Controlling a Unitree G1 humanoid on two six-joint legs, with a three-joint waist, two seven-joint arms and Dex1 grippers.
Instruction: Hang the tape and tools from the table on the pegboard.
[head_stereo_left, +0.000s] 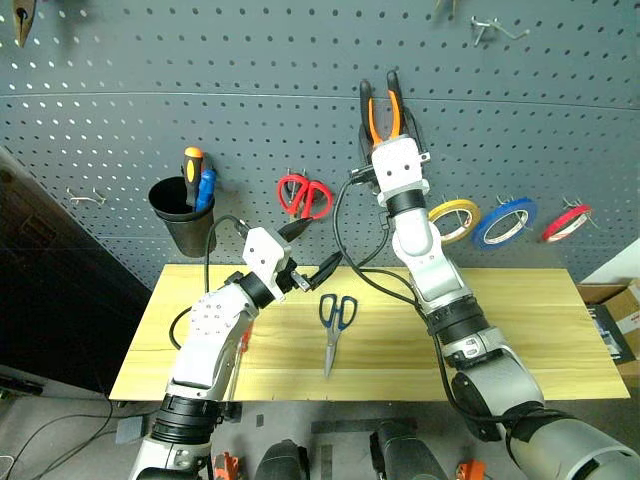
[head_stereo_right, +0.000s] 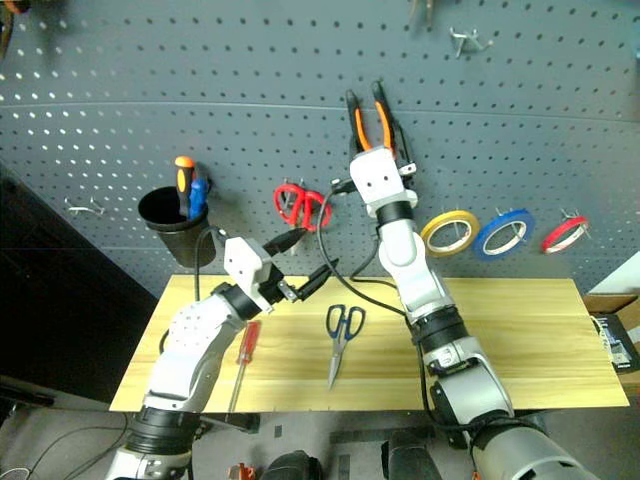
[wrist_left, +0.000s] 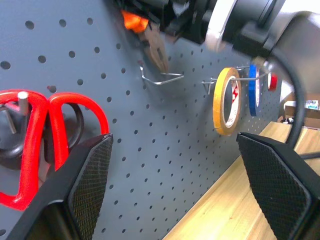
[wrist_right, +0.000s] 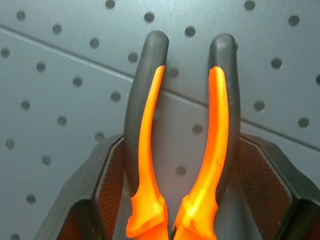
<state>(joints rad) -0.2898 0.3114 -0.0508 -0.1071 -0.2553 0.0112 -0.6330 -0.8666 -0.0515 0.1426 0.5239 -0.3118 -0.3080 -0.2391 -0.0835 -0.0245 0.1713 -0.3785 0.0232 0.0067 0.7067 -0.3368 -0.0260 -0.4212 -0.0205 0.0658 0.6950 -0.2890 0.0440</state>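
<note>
Hanging in progress: one item up, one in hand, two on the table.
Red tape (head_stereo_left: 566, 222) on pegboard (head_stereo_left: 250, 90) hook; pliers (head_stereo_left: 381, 112) pinched in right tool (head_stereo_left: 389, 120) near the board; scissors (head_stereo_left: 336, 322), screwdriver (head_stereo_right: 242, 360) on table (head_stereo_left: 520, 330); left tool (head_stereo_left: 315, 252) spread, empty.

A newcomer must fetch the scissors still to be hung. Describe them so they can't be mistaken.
Start at the light wood table below the grey pegboard. Near its middle, between the robot's two arms, lie the dark-handled scissors, blades pointing toward the front edge. The red-handled scissors hang on the board above, and the red-handled screwdriver to their left has a single slim shaft.
</note>
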